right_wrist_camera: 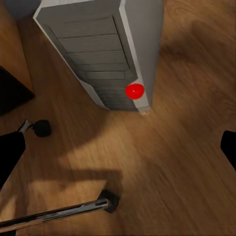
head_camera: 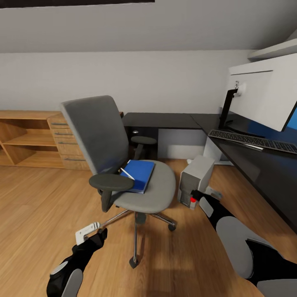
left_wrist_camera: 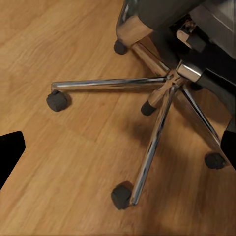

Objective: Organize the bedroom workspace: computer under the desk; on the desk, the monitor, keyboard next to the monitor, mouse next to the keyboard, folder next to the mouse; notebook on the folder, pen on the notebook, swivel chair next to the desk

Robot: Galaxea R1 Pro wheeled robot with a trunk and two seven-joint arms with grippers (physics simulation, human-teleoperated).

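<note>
Reach the left gripper (head_camera: 88, 232), fingers apart and empty, over the chair (head_camera: 123, 165) armrest; grip the folder (head_camera: 139, 175) flat, keeping the pen (head_camera: 127, 173) aboard.

Black arms w/ grey-white shells; left claw (head_camera: 87, 232) white, right claw (head_camera: 208, 193) probably grey.

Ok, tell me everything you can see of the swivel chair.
The swivel chair stands upright on the wooden floor, left of the computer tower and in front of the dark desk. It has a grey padded seat and tall grey backrest, two dark armrests, and a chrome five-spoke base on small black casters. A blue folder lies on the seat with a pen on top. Neither gripper touches it.
</note>
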